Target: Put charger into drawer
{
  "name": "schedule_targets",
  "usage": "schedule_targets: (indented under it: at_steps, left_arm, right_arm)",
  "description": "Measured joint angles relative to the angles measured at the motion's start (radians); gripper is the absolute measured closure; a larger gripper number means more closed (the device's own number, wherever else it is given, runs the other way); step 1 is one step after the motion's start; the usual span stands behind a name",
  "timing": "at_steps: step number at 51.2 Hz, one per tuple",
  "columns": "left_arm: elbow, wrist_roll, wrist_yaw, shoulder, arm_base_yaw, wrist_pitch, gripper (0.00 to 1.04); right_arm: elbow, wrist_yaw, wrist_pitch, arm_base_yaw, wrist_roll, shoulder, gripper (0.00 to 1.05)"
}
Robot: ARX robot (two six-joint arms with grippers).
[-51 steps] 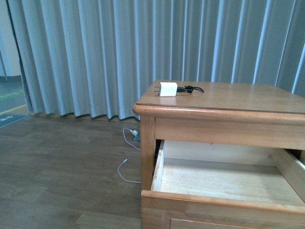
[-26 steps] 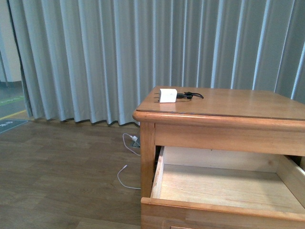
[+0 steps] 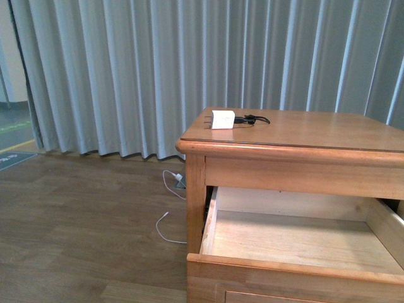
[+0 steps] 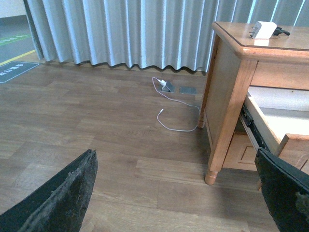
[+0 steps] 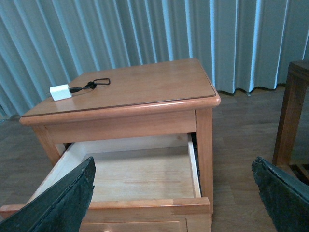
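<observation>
The charger (image 3: 223, 118) is a small white boxy adapter with a black cord, lying near the far left corner of the wooden nightstand's top (image 3: 303, 129). It also shows as the charger (image 4: 263, 29) and the charger (image 5: 60, 92) in the wrist views. Below the top, the drawer (image 3: 297, 237) is pulled out, its pale wood inside bare, also seen as the drawer (image 5: 140, 174). My left gripper (image 4: 176, 193) hangs open low over the floor, left of the nightstand. My right gripper (image 5: 174, 193) is open in front of the drawer. Neither arm shows in the front view.
Grey curtains (image 3: 189, 63) hang behind. A thin white cable (image 4: 176, 118) lies on the wood floor by the nightstand's leg (image 4: 217, 145). Another piece of wooden furniture (image 5: 292, 111) stands to the nightstand's right.
The front view tilted up half a second ago and has come back down to where it was a second ago. Charger and drawer have not moved.
</observation>
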Motion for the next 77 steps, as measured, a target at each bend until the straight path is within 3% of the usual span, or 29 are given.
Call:
schedule_targets:
  at_steps: [28, 34, 43, 55, 77]
  left_arm:
    - [0.0, 0.0, -0.006, 0.0, -0.001, 0.0, 0.06]
    - [0.002, -0.005, -0.275, 0.105, -0.117, 0.032, 0.06]
    - [0.064, 0.008, -0.267, 0.368, -0.189, 0.187, 0.06]
    - [0.271, 0.03, -0.207, 0.763, -0.234, 0.365, 0.06]
    - [0.849, 0.057, -0.232, 1.472, -0.328, 0.524, 0.06]
  right_arm:
    - [0.0, 0.0, 0.0, 0.0, 0.0, 0.0, 0.08]
    - [0.0, 0.0, 0.0, 0.0, 0.0, 0.0, 0.08]
    - [0.0, 0.0, 0.0, 0.0, 0.0, 0.0, 0.08]
    - [0.0, 0.0, 0.0, 0.0, 0.0, 0.0, 0.08]
    - [-0.001, -0.001, 0.0, 0.0, 0.0, 0.0, 0.08]
